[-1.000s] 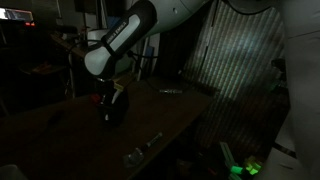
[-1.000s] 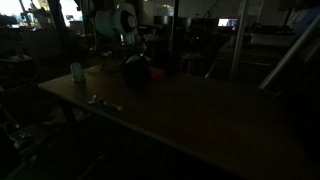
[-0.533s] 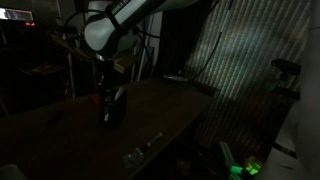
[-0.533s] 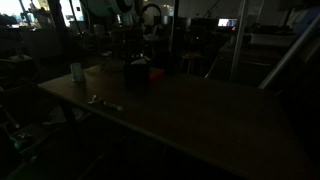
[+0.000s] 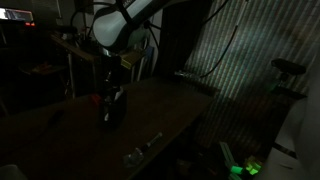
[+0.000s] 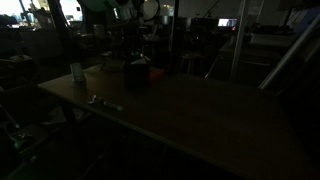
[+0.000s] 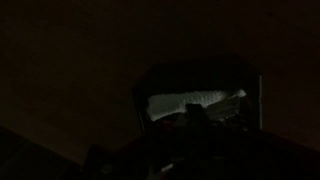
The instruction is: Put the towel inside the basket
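The scene is very dark. A dark basket (image 5: 113,108) stands on the wooden table and shows in both exterior views (image 6: 136,72). In the wrist view a pale towel (image 7: 192,102) lies inside the basket (image 7: 146,82), seen from above. My gripper (image 5: 114,78) hangs a little above the basket, apart from it. Its fingers are lost in the darkness, so I cannot tell whether they are open or shut. Nothing is seen hanging from the gripper.
A pale cup (image 6: 76,72) stands near the table's corner. Small metal parts (image 6: 103,101) lie near the front edge and also show in an exterior view (image 5: 140,150). A red item (image 6: 156,74) sits beside the basket. Shelving and clutter stand behind the table.
The arm has lifted from just over the basket to higher above it. The basket has stayed in place.
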You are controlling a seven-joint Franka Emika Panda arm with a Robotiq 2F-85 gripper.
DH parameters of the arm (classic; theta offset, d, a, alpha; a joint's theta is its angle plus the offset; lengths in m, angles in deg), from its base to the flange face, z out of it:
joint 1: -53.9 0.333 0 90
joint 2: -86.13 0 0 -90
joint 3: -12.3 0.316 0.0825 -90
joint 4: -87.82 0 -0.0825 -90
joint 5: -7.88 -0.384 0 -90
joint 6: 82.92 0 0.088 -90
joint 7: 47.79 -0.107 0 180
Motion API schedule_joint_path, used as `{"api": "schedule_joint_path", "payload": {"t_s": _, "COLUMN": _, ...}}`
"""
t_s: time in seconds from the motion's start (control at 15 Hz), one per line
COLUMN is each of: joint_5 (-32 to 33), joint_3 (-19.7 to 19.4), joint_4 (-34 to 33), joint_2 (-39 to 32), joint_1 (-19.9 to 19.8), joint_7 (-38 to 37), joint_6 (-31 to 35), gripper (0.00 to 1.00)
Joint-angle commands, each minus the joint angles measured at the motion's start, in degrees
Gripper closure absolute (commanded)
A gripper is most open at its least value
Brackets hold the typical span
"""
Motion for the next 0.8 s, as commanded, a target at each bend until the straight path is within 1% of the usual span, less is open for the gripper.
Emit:
{"api": "schedule_joint_path", "payload": {"t_s": 0.0, "joint_5": 2.49, "joint_3": -1.22, "joint_4": 1.49, "joint_2": 1.96, "joint_1": -0.05, "joint_7": -1.64, "joint_6": -0.44, "gripper": 1.0}}
{"api": "schedule_joint_path", "payload": {"t_s": 0.33, "joint_5": 3.22, "joint_3": -1.81, "joint_4": 0.3, "joint_2": 0.54, "joint_1": -0.38, "joint_7": -1.21, "joint_6": -0.29, "gripper": 1.0}}
{"api": "schedule_joint_path", "payload": {"t_s": 0.73, "joint_5": 2.51, "joint_3": -1.41, "joint_4": -1.29, "joint_2": -1.85, "joint_1": -0.23, "joint_7": -0.26, "joint_6": -0.34, "gripper": 1.0}}
